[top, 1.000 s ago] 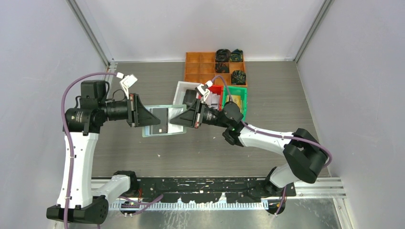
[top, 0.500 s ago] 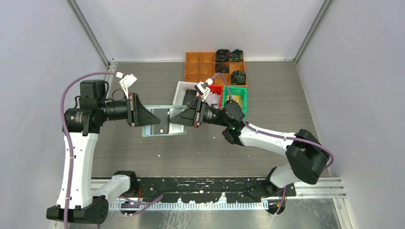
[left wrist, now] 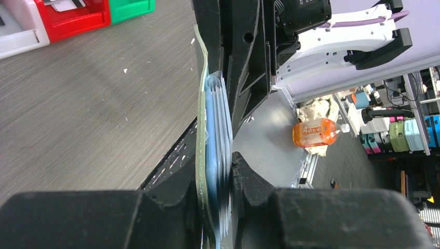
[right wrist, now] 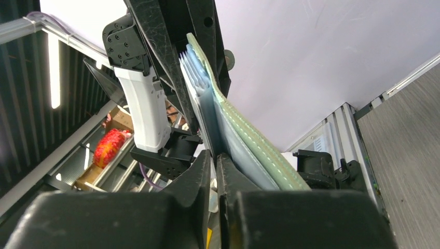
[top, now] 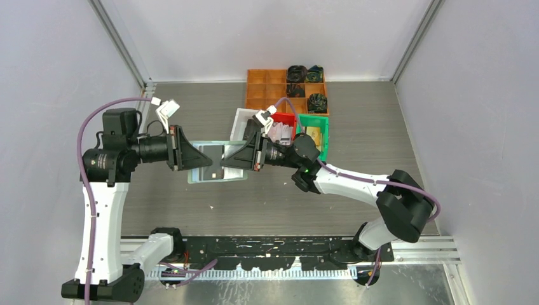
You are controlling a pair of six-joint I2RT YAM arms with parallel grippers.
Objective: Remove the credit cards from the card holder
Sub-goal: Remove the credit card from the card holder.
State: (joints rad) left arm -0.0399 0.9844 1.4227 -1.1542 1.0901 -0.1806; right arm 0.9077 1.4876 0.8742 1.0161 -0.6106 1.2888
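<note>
The pale sage-green card holder [top: 203, 176] hangs open above the table, held between both grippers. My left gripper [top: 196, 157] is shut on its left side. In the left wrist view the holder [left wrist: 200, 104] is edge-on, with its bluish pockets [left wrist: 215, 124] clamped in my left gripper [left wrist: 214, 161]. A black credit card [top: 215, 163] shows in the holder. My right gripper [top: 224, 160] meets the card's right edge. In the right wrist view my right gripper [right wrist: 214, 153] is shut on a thin edge beside the holder's green cover [right wrist: 249, 142]. Other cards are hidden.
White bin [top: 243, 119], red bin [top: 287, 119] and green bin [top: 316, 126] stand behind the right gripper. The orange compartment tray [top: 267, 89] with dark fabric bundles [top: 305, 74] is at the back. The red bin [left wrist: 78, 18] also shows in the left wrist view.
The right gripper has shifted slightly left. The right gripper has pushed further onto the black card.
</note>
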